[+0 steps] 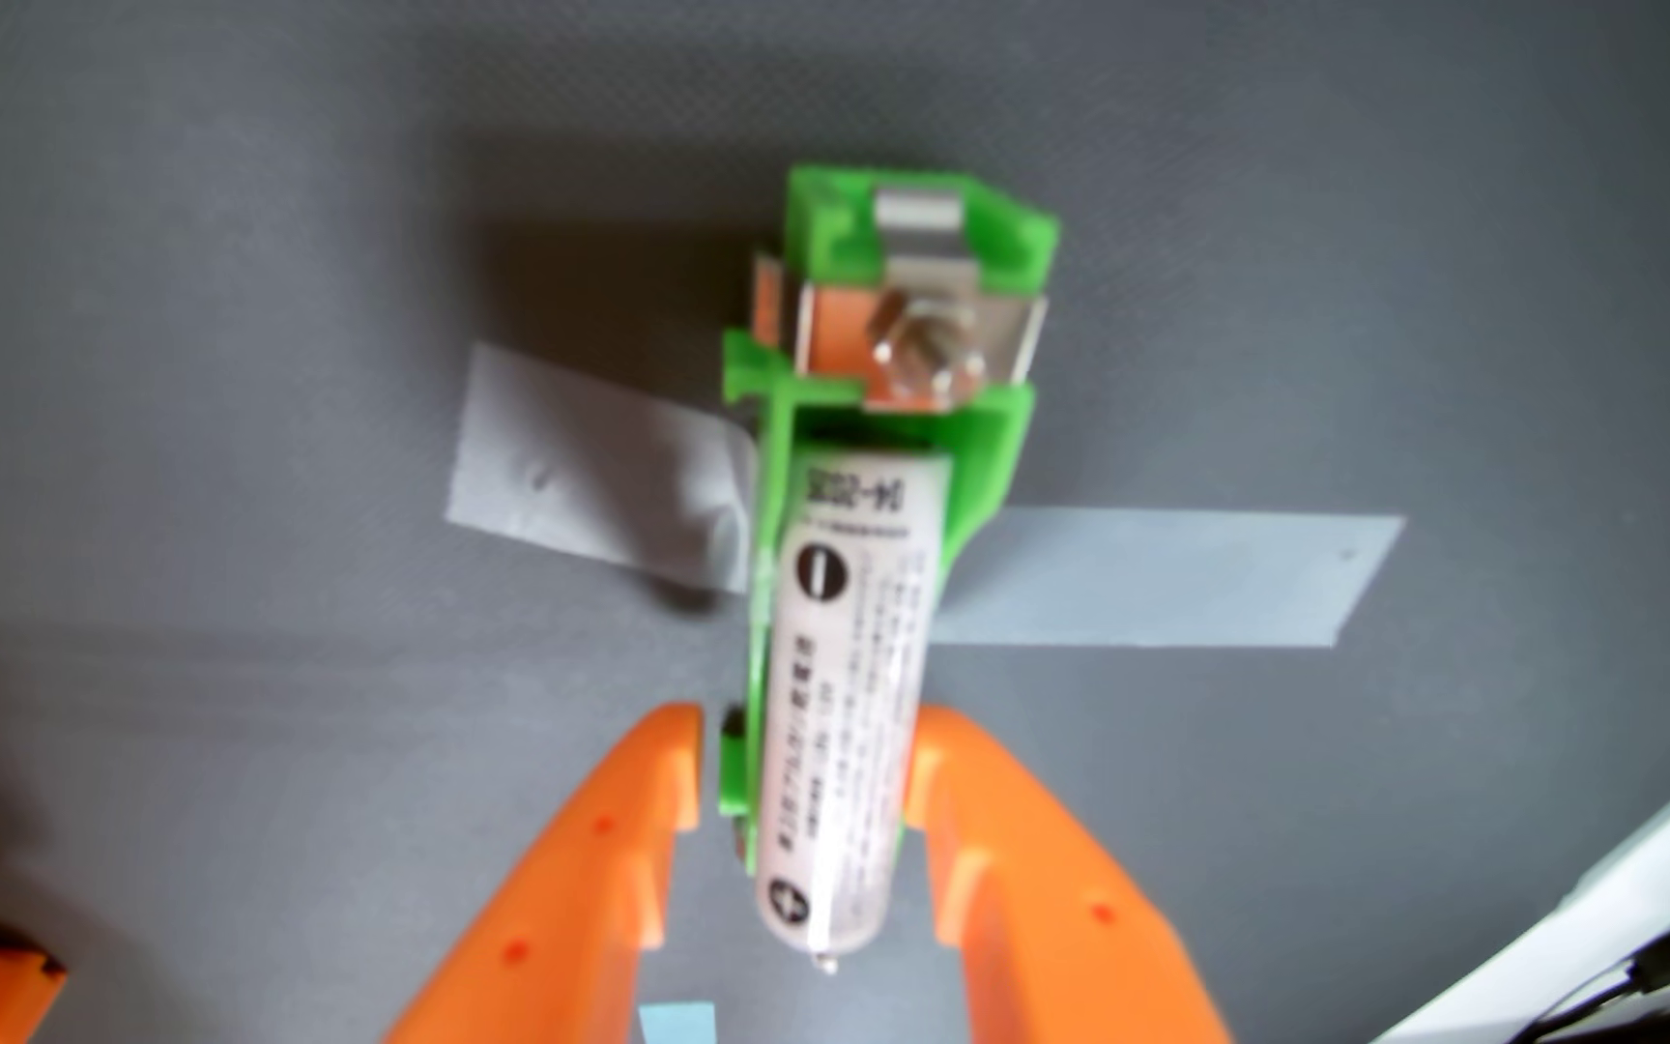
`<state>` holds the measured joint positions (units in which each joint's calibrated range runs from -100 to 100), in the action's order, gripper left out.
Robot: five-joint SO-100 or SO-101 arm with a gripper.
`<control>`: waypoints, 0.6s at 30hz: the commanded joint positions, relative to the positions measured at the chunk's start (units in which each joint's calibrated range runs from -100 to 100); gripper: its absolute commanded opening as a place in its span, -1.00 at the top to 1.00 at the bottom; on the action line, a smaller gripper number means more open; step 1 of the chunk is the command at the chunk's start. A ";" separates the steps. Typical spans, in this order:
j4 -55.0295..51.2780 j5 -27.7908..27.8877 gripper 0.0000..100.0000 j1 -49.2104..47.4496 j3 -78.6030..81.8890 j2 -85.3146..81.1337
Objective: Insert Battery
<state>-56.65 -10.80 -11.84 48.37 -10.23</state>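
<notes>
Grey matte desk fills the frame. Orange plastic hand is seen at lower centre, fingers set narrow on either side of the battery; contact is blurred, so a firm hold cannot be told. Green printed holder is fixed at centre by grey tape strips; metal contact and bolt sit at its upper end. White smooth cylinder lies partly in the channel, its near end raised toward frame bottom. Insertion judged mid-step; next, the near end would need pressing down and seating against the contact.
</notes>
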 commanded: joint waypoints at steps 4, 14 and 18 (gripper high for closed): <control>1.70 0.25 0.75 -0.32 -0.78 -1.06; 1.19 0.25 0.76 -0.44 -5.37 -1.40; 1.11 0.25 0.76 -0.44 -5.46 -1.65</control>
<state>-55.31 -10.45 -12.33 46.20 -10.23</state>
